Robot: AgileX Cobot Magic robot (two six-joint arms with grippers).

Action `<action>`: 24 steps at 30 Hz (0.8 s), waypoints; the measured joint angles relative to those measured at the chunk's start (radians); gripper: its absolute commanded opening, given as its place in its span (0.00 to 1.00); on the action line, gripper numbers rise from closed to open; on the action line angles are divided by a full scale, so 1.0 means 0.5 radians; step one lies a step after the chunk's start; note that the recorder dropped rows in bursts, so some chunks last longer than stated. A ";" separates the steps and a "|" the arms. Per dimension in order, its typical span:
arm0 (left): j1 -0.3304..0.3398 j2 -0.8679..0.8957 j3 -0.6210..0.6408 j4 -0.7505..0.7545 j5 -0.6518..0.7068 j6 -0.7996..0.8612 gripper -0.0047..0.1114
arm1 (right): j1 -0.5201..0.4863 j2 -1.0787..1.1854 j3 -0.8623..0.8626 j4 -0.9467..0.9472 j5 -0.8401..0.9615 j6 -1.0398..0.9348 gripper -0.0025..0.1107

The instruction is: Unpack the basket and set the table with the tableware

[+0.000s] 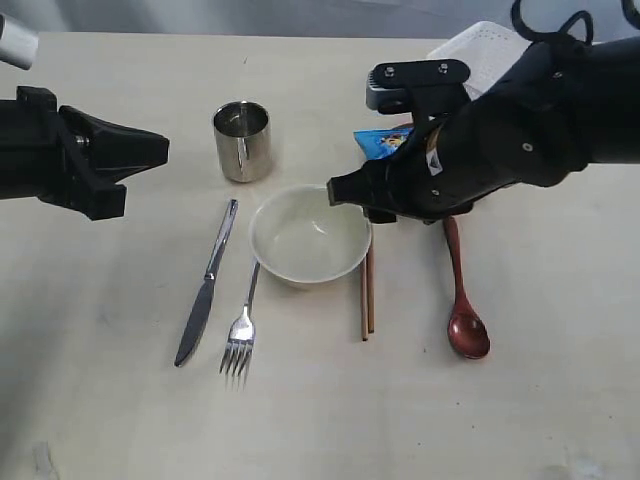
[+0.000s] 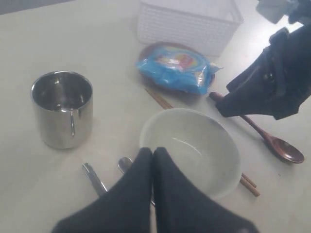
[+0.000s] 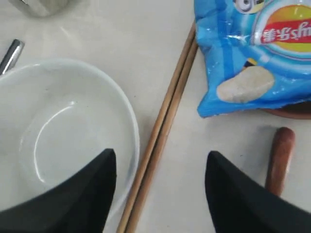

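Note:
On the table [image 1: 110, 400] lie the steel knife [image 1: 207, 283], the fork [image 1: 241, 335], the cream bowl [image 1: 310, 235], the chopstick pair [image 1: 367, 295] and the reddish-brown spoon [image 1: 463, 300]. The steel cup [image 1: 242, 140] stands behind them. My right gripper [image 3: 162, 155] hangs open over the chopsticks [image 3: 163, 111], between the bowl's rim [image 3: 127, 104] and the spoon's handle [image 3: 281, 155]. My left gripper [image 2: 153, 150] is shut and empty, off to the left of the cup [image 2: 62, 108]. The white basket [image 2: 187, 22] stands at the back right.
A blue snack bag [image 2: 176, 68] lies on the brown plate [image 2: 146, 51] in front of the basket. In the exterior view my right arm hides most of the bag [image 1: 383, 142] and the basket [image 1: 482, 52].

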 measured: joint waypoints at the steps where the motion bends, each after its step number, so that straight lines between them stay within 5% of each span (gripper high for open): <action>1: 0.000 0.000 0.000 0.000 0.000 0.000 0.04 | -0.004 -0.012 0.000 -0.040 0.045 0.024 0.49; 7: 0.000 0.000 0.000 0.000 0.000 0.000 0.04 | -0.042 -0.025 0.005 -0.177 0.340 0.160 0.49; 19: 0.000 0.000 0.000 0.000 0.000 0.000 0.04 | 0.124 -0.025 0.170 -0.114 0.252 0.222 0.48; 24: 0.000 0.000 0.000 0.000 0.000 0.000 0.04 | 0.288 -0.025 0.178 -0.056 0.242 0.247 0.28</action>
